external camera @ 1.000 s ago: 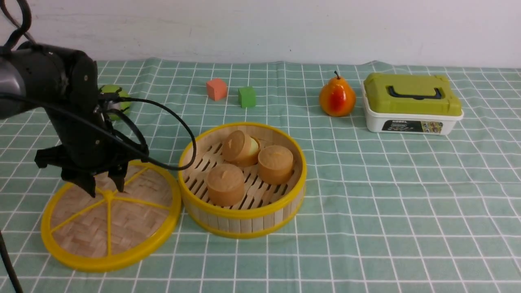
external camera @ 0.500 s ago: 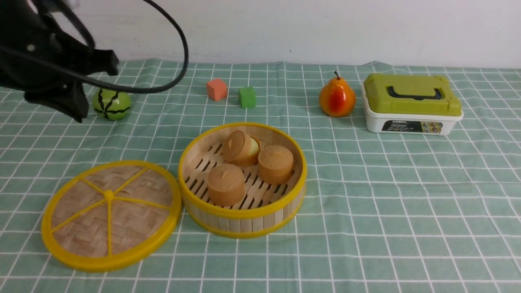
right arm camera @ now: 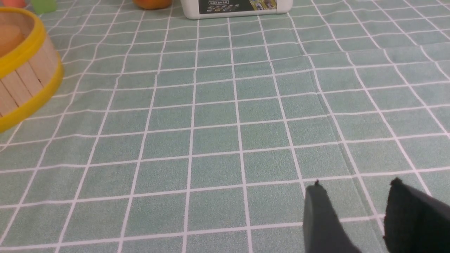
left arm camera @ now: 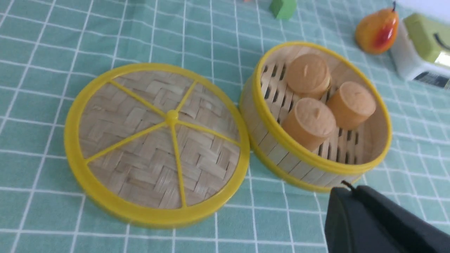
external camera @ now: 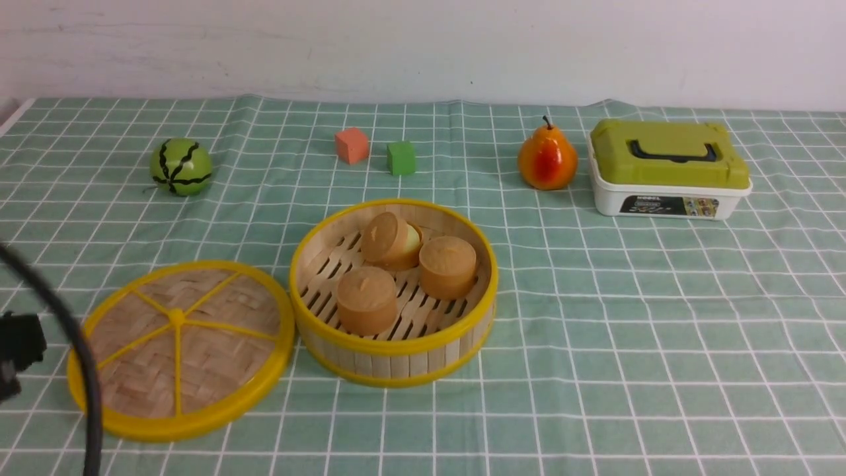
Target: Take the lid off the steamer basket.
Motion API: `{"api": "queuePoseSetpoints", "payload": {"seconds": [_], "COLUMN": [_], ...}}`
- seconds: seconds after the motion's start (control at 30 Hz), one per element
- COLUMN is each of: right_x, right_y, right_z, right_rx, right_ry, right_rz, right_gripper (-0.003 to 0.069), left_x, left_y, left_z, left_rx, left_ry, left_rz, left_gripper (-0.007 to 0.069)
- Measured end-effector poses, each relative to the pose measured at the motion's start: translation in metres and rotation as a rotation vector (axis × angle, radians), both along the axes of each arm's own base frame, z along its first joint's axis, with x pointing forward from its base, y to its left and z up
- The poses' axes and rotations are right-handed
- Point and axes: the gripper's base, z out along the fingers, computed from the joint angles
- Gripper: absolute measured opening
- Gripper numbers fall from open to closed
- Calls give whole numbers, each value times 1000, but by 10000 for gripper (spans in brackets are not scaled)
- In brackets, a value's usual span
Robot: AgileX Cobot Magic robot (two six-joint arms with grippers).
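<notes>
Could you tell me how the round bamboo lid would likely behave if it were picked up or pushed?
The lid looks like thin woven bamboo in a plastic rim, so it is probably light and fairly stiff. Lying flat on the tablecloth, it should slide rather than roll. Its smooth yellow rim may be slippery to grip.

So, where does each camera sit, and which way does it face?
Front view: sits between the arms, faces forward across the cloth to the wall; sees the lid beside the steamer basket; a dark piece of the left arm and its cable show.
Left wrist view: looks down on lid and basket; the shut left gripper shows.
Right wrist view: low over the cloth, facing the white box; the open right gripper shows.
Shared: all three see the basket; front and left wrist views see the lid.
</notes>
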Motion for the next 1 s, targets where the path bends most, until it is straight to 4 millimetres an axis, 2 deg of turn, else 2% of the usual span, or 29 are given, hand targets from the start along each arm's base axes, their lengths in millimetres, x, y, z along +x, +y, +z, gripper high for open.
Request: {"api": "queuePoseSetpoints", "payload": {"seconds": [0.03,0.13,0.2,0.27,0.37,0.47,0.67,1.0], "right_x": [0,0,0,0,0,0,0,0], "right_y": [0,0,0,0,0,0,0,0], "right_z": [0,0,0,0,0,0,0,0], "right_rx": [0,0,0,0,1,0,0,0], "right_ry": [0,0,-1,1,0,0,0,0], "right_rz": [0,0,0,0,0,0,0,0], "right_gripper": [241,241,241,241,241,241,241,241], "left_x": [-5,-40,-55,-60,-56,-40,-23,-14], "left_y": [1,9,12,13,11,8,6,6], "left_z": [-8,-21,-27,-31,-36,-44,-47,-52], "left_rx": [-13,-72,-100,-117,-132,-179,-207,-141], "left_ry": [-46,-348,-473,-506,-448,-320,-251,-197], "left_rz": [10,47,58,58,51,50,71,72], "left_gripper": [-13,-13,-13,-13,-13,-13,-13,-12]}}
